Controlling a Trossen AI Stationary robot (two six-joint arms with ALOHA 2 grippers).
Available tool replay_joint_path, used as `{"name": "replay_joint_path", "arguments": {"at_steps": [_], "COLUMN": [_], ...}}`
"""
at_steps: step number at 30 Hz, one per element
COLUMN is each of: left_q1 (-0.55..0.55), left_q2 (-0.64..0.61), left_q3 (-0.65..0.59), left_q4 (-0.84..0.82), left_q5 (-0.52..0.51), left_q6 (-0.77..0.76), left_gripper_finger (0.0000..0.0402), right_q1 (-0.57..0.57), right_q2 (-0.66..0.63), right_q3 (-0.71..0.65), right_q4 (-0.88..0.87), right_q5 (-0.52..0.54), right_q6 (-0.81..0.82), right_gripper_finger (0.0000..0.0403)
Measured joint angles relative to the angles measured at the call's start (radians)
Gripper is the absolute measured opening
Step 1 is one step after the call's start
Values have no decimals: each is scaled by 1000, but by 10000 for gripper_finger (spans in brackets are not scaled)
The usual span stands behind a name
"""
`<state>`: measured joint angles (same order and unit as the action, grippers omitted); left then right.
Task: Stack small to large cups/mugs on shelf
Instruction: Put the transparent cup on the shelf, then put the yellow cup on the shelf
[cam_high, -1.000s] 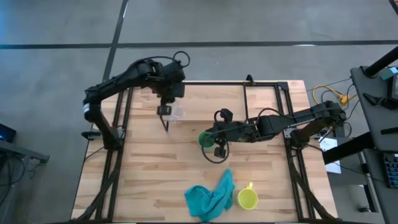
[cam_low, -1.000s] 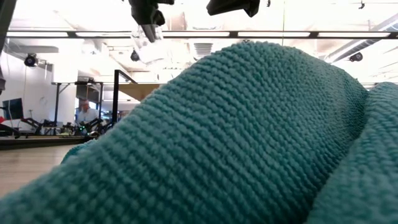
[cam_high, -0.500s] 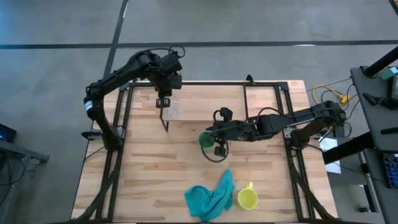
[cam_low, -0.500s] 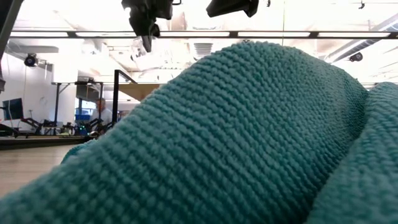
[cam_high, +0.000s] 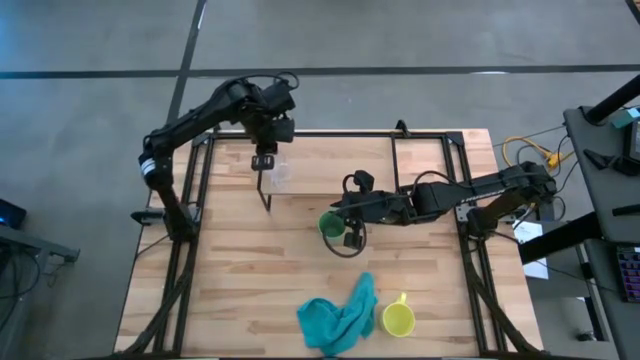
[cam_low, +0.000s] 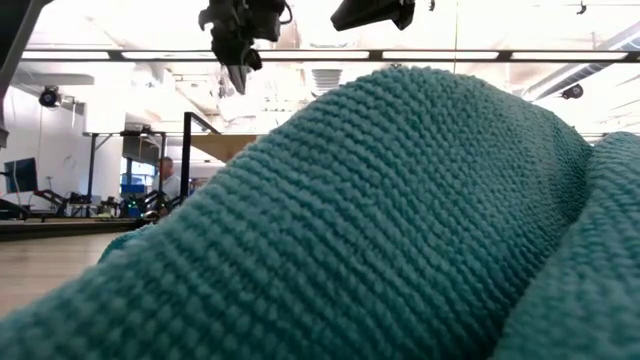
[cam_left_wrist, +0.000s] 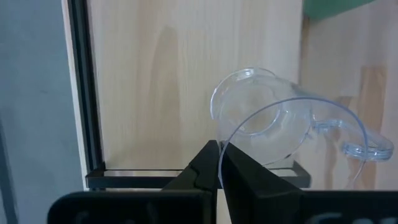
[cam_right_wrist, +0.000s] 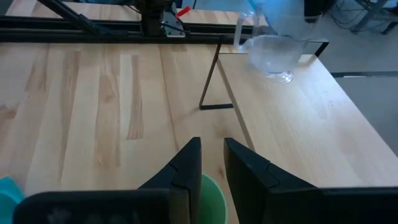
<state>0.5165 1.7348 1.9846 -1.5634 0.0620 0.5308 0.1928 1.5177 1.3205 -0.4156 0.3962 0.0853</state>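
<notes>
We see bare shelf (cam_high: 340, 165) top right of the glass cup (cam_high: 279, 176). The right arm (cam_high: 440, 198) bars its front edge. The surface (cam_high: 220, 280) lies open at left.

Even overhead light leaves soft shadows on the table (cam_high: 230, 270). The low view is backlit by bright ceiling; the cloth (cam_low: 400, 230) fills it.

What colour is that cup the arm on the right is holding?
Green. The cup shows best in the high view, with the right gripper closed on its rim.
</notes>
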Motion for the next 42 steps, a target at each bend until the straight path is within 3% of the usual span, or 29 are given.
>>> {"name": "replay_joint_path", "arguments": {"at_steps": [24,34,42], "left_q1": [7,7,7], "left_q2": [53,53,53], "left_q3": [-1,-1,19], "left_q4": [38,39,38], "left_q5": [-10,-12,-42], "left_q6": [1,1,1], "left_gripper_finger": [1,42,46], "right_q1": [0,0,-1], "right_q2": [0,0,0], "right_q3": [0,0,0], "right_q4": [0,0,0], "right_q5": [-1,-1,-1], "right_q6": [8,1,0], "right_gripper_finger": [63,63,63]}}
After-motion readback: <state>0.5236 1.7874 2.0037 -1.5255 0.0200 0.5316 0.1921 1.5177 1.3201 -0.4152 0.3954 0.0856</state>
